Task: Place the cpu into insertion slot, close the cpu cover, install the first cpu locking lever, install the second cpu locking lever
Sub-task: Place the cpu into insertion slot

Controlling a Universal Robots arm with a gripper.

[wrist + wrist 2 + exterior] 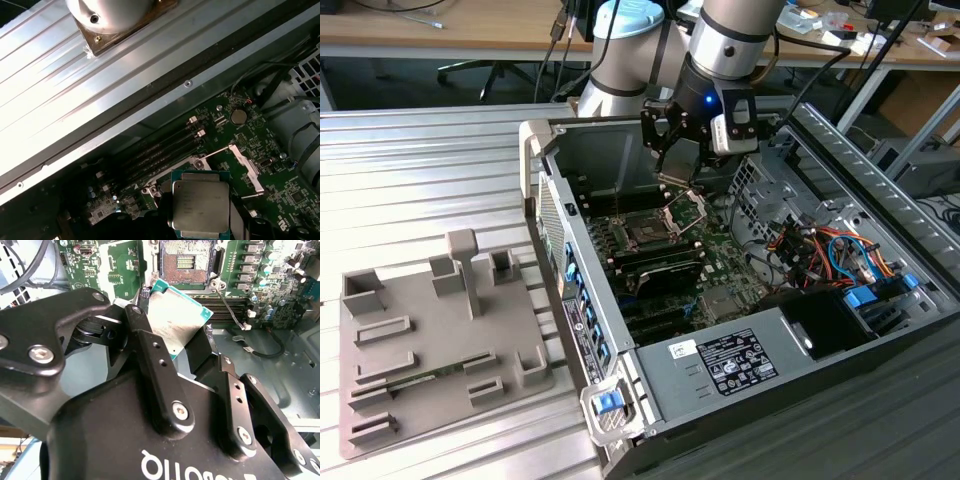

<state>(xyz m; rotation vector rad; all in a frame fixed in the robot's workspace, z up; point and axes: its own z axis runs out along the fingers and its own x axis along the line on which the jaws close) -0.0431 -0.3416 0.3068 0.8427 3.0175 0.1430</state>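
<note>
**Exterior view: cpu [674,178] gripped above insertion slot [645,232]**

Ribbed metal table [420,170] carrying open computer case [680,410]. Grey moulded tray [415,300] on the exterior view's left. Wooden desks behind. Arm reaching down into case, tool [678,165] clamped on cpu, held tilted, clear of slot. Thin metal cpu cover [688,208] standing open. Second wrist view: silvery cpu [177,320] face, green rim, black fingers [150,355] either side.

The cpu [177,320] is showing a silvery-grey face edged in teal-green. The fingers [155,365] are presenting matt black. The insertion slot [186,262] is showing a silvery frame around a speckled grey-tan centre. The motherboard [725,262] is reading green. The table [420,170] is showing ribbed silver. The cables [825,245] are showing orange, red and blue.
</note>
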